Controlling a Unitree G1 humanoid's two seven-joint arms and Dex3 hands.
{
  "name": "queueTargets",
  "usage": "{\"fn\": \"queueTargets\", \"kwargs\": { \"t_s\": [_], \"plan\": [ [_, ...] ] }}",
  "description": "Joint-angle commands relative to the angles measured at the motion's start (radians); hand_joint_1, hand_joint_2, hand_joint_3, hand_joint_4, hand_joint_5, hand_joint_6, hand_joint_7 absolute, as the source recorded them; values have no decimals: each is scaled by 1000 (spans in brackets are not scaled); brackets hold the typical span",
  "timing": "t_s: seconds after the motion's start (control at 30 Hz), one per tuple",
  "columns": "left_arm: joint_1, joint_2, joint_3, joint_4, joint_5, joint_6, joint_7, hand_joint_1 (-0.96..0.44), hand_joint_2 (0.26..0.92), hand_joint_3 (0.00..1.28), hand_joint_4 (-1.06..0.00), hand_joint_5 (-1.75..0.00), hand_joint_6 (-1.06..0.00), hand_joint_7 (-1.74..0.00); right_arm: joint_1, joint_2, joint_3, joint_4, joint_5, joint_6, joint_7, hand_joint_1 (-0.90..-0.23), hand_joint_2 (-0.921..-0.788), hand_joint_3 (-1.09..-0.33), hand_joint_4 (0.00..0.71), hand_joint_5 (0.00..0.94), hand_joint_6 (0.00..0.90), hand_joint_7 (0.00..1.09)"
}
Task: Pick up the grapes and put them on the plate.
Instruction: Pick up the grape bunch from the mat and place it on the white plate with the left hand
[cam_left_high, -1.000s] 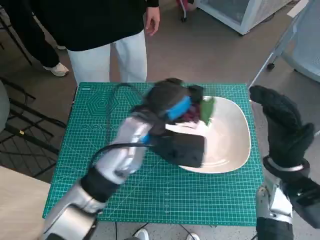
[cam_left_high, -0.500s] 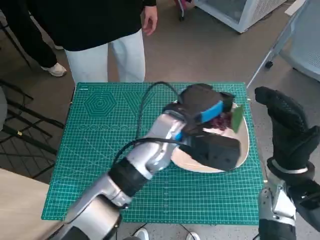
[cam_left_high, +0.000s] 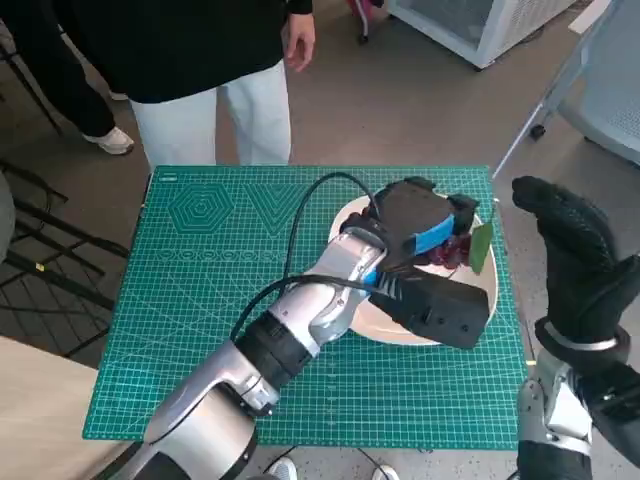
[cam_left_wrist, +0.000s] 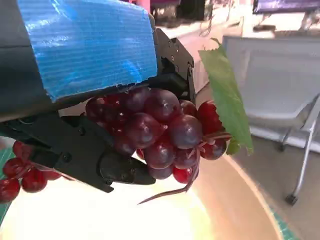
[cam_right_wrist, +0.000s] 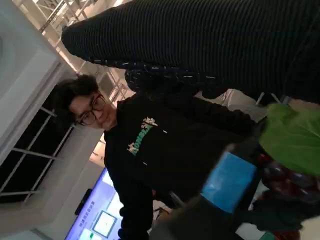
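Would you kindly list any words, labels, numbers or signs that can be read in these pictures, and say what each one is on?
No text can be read here.
Green cutting mat: printed markings at its far left corner and along the grid, too small to read.
Person's black sweatshirt: a green chest print, turned and blurred, unreadable.
Screen behind the person: lit content, too small to read.
Blue tape on the left hand: no writing.

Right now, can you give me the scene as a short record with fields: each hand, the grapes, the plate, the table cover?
left hand: holds the grapes over the plate
right hand: raised beside the table, holds nothing
grapes: dark red bunch with a green leaf
plate: white, on the mat
mat: green cutting mat with a grid
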Motion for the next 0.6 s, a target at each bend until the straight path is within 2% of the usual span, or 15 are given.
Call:
{"fn": "queueTargets", "kwargs": {
  "t_s": [0.03, 0.1, 0.13, 0.2, 0.23, 0.27, 0.3, 0.33, 0.37, 0.43, 0.5, 0.6],
  "plan": [
    [-38, -15, 20, 54, -39, -27, 5, 3, 917, 365, -325, -1539, -331, -1499, 25, 3, -4, -1, -4, 2, -14, -575, -921, -700, 198, 1, -1, 412],
    [-39, -20, 32, 73, -62, -35, -9, 2, 911, 366, -336, -1530, -342, -1492, 25, 3, -4, -1, -6, 2, -17, -575, -921, -700, 197, 1, -1, 411],
    [-41, -22, 38, 83, -75, -38, -18, 35, 895, 378, -357, -1520, -342, -1407, 24, 3, -4, 0, -7, 2, -18, -574, -921, -700, 197, 1, -1, 411],
    [-45, -27, 45, 106, -94, -40, -36, 151, 846, 429, -413, -1507, -349, -1063, 23, 4, -3, 2, -9, 1, -20, -574, -921, -701, 196, 1, -1, 409],
    [-48, -29, 46, 118, -100, -39, -43, 221, 833, 432, -441, -1496, -348, -822, 23, 5, -2, 3, -10, 0, -22, -574, -921, -700, 196, 1, -1, 409],
    [-52, -30, 45, 129, -103, -39, -49, 200, 829, 398, -420, -1382, -347, -621, 23, 6, -2, 4, -12, -1, -23, -574, -921, -700, 197, 1, -1, 408],
    [-55, -32, 42, 140, -104, -37, -54, 136, 838, 333, -384, -1218, -338, -478, 22, 7, -1, 4, -13, -1, -25, -574, -921, -700, 197, 1, -1, 408],
    [-58, -33, 39, 150, -103, -34, -58, 26, 842, 262, -328, -981, -325, -343, 22, 7, 0, 5, -15, -2, -27, -574, -921, -700, 197, 1, -1, 408],
    [-62, -34, 34, 159, -102, -32, -62, -117, 839, 197, -257, -702, -308, -245, 21, 7, 1, 7, -16, -3, -28, -574, -921, -700, 197, 1, -1, 408],
    [-69, -34, 24, 172, -96, -30, -71, -311, 848, 114, -168, -344, -267, -123, 19, 8, 2, 10, -18, -4, -30, -574, -921, -699, 198, 1, -1, 409],
    [-72, -28, 14, 178, -91, -34, -86, -443, 862, 72, -110, -169, -218, -62, 18, 8, 3, 11, -20, -4, -32, -574, -921, -699, 198, 1, -1, 409],
    [-74, -17, 6, 178, -92, -47, -113, -586, 882, 43, -46, -55, -151, -21, 17, 8, 6, 13, -23, -4, -34, -573, -921, -698, 199, 1, -1, 410]
  ]
}}
